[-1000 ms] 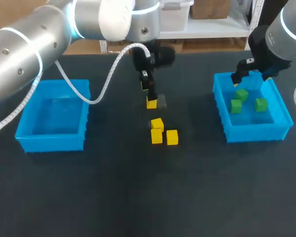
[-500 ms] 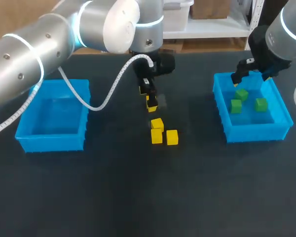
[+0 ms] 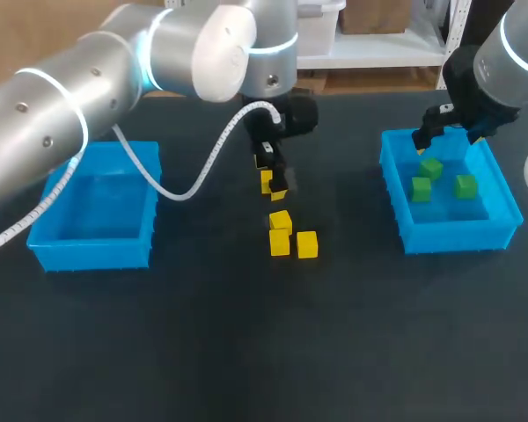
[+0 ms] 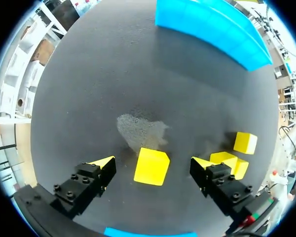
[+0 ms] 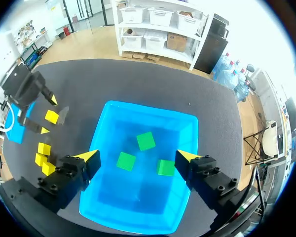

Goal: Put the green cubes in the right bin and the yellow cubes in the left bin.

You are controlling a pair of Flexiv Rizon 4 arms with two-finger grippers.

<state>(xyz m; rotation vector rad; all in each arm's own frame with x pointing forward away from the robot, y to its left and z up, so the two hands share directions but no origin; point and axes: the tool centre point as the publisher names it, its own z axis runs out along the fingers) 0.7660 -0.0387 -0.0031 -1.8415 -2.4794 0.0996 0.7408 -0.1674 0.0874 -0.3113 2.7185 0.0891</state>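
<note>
Head view: left gripper (image 3: pixel 274 185) is down at mid-table over a lone yellow cube (image 3: pixel 266 182). Three more yellow cubes (image 3: pixel 290 236) huddle just nearer the robot. No yellow in the left bin (image 3: pixel 44 251) yet. Right gripper (image 3: pixel 447 134) hangs over the right bin (image 3: pixel 396 189), which has three green cubes (image 3: pixel 421 188) in it.

Left wrist view: fingers are spread wide with the cube on the table (image 4: pixel 138 89) between them, a gap on each side and no contact. The cube sits slightly skewed to the fingers, so it will likely rotate on closing. Best to centre it, close on flat faces rather than corners, then lift straight. The cluster lies just beside one finger, so that finger should stay off it. The cube looks hard, matte, sharp-edged and light. The table top is a dark, fine-grained mat with a paler scuffed patch next to the cube.

Right wrist view: right gripper is wide apart, holding nothing, above the bin. The bin is smooth blue plastic, rectangular and thin-walled. The green cubes lie loose, apart from one another, same shape as the yellow ones.
</note>
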